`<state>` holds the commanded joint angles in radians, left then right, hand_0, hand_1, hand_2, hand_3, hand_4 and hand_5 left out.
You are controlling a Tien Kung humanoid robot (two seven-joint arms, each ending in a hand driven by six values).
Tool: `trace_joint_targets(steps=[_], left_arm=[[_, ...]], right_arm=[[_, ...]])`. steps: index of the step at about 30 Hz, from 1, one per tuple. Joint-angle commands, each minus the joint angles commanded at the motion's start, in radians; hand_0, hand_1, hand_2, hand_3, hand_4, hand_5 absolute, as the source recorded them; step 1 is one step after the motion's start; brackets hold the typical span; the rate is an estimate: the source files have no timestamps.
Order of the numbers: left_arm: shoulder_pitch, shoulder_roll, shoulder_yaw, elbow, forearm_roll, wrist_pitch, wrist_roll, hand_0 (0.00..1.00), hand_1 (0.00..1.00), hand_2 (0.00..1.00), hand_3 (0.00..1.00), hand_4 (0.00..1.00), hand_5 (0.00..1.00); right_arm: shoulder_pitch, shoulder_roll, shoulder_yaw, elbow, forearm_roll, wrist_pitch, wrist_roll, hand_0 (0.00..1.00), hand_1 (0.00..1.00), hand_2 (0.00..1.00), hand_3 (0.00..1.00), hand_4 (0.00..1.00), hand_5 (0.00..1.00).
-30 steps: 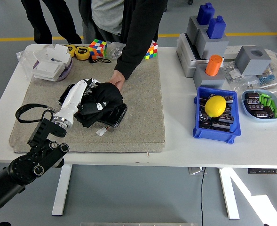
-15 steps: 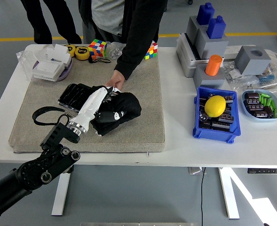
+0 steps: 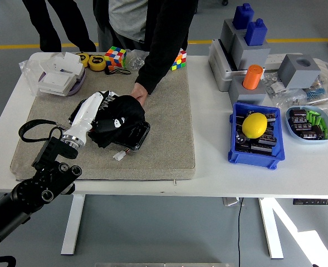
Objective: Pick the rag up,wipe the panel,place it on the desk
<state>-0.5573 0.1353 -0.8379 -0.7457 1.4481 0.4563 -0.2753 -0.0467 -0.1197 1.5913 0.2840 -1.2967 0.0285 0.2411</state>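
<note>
text: none I can read | white marks on rag under my left robot hand: too blurred | tape measures beyond it: print illegible

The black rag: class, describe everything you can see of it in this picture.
The black rag is dark, soft-looking cloth, bunched into a crumpled heap with small white marks. It lies on a dark panel on the beige mat. The robot's left hand presses on its left side; a person's hand touches its far edge.
</note>
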Motion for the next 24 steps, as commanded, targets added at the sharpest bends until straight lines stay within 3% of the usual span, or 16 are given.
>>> trace_joint_targets(steps=[11,24], left_arm=[[-0.026,0.0,-0.161,0.127,0.01,0.017,-0.024,0.223,0.273,0.376,0.557,0.677,0.002],[-0.034,0.007,-0.276,0.204,0.049,0.021,-0.026,0.223,0.274,0.376,0.558,0.677,0.002]], right_arm=[[-0.001,0.0,0.0,0.0,0.0,0.0,0.0,0.589,0.562,0.476,0.52,0.91,0.359],[0.0,0.001,0.002,0.0,0.0,0.0,0.0,0.588,0.562,0.476,0.52,0.909,0.358]])
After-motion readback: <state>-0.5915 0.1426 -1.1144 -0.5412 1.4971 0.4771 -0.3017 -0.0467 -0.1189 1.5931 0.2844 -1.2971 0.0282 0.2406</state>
